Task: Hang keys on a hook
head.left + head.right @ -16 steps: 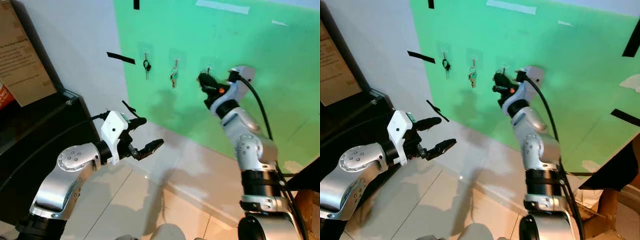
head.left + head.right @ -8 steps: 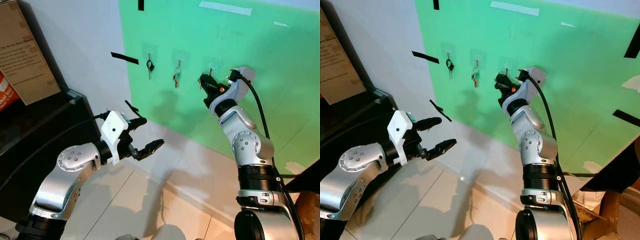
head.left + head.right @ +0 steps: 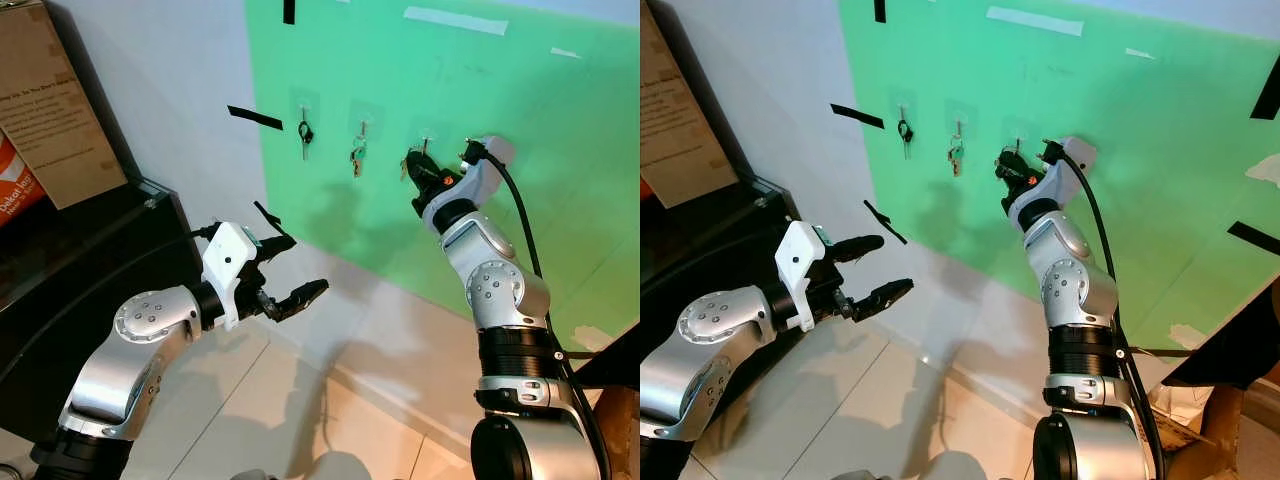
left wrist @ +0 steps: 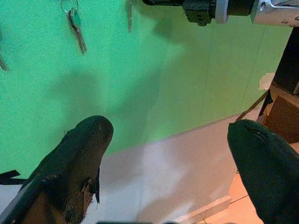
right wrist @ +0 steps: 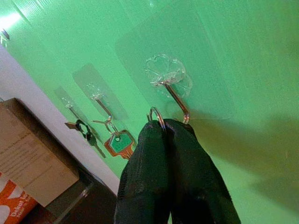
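Three clear stick-on hooks sit in a row on the green wall panel. The first hook holds a black key (image 3: 305,133), the second a bunch with a green tag (image 3: 357,155). My right gripper (image 3: 412,165) is raised to the third hook (image 5: 175,100) and shut on a key ring (image 5: 157,116). The ring pokes out above its fingertips (image 5: 180,135), right beside the hook's metal tip; I cannot tell whether they touch. My left gripper (image 3: 300,265) hangs open and empty in front of the lower wall, far below the hooks.
A black cabinet (image 3: 90,260) with a cardboard box (image 3: 50,100) on it stands at the left. Black tape strips (image 3: 254,117) mark the wall. Another cardboard box (image 3: 1230,420) sits at the lower right. Tiled floor runs below the wall.
The whole view has drifted slightly, so the camera moved. The right gripper stays at the third hook with the ring, its wrist a little closer to the wall. The left arm has not moved.
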You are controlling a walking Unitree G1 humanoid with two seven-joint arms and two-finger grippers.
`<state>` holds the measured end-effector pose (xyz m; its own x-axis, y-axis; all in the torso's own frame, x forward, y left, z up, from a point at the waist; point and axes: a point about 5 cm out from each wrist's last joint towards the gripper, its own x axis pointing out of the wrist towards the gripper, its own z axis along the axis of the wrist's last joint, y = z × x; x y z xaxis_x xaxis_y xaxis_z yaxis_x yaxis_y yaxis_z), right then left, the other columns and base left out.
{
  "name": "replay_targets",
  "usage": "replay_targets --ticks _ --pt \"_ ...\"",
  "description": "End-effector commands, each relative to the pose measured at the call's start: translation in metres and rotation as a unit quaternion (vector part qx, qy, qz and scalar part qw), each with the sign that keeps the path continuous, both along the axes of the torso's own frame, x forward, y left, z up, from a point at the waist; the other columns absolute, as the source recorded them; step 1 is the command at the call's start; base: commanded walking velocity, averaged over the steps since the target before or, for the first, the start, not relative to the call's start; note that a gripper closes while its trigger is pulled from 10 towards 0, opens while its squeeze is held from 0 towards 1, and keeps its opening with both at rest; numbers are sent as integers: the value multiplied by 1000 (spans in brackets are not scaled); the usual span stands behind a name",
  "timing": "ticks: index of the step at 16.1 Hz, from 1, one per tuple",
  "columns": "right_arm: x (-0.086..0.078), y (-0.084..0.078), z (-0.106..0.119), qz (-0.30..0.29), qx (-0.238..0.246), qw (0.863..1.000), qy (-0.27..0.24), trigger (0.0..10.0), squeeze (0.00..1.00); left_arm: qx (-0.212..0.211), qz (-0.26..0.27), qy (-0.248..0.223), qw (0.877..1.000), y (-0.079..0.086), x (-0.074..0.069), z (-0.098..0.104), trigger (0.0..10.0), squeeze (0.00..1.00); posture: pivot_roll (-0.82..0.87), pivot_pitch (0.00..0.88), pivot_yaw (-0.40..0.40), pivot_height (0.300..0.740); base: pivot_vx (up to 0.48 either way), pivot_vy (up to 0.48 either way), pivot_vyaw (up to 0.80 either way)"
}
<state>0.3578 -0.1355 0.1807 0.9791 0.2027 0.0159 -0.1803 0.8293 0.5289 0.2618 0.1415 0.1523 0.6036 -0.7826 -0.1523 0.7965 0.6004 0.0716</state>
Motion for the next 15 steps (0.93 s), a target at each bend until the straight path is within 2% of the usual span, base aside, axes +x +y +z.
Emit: replay_targets --ticks 1,4,8,11,15 --pt "0 -21 -17 -52 -1 998 46 10000 0 2 -8 -5 1000 -2 1 5 10000 0 -40 0 24 740 0 0 0" --pt "1 -24 -14 -62 2 997 40 10000 0 2 -8 -6 1000 -2 1 5 10000 0 -43 0 24 740 0 0 0" --pt "2 -38 -7 -82 4 996 31 10000 0 2 -8 -9 1000 -3 2 5 10000 0 -42 0 19 740 0 0 0" --pt "-2 -48 -9 -93 5 995 36 10000 0 1 -9 -9 1000 -3 2 4 10000 0 -44 0 17 740 0 0 0" --pt "-7 -52 -7 -93 12 995 24 10000 0 0 -11 -10 1000 -3 1 4 10000 0 -48 0 20 740 0 0 0"
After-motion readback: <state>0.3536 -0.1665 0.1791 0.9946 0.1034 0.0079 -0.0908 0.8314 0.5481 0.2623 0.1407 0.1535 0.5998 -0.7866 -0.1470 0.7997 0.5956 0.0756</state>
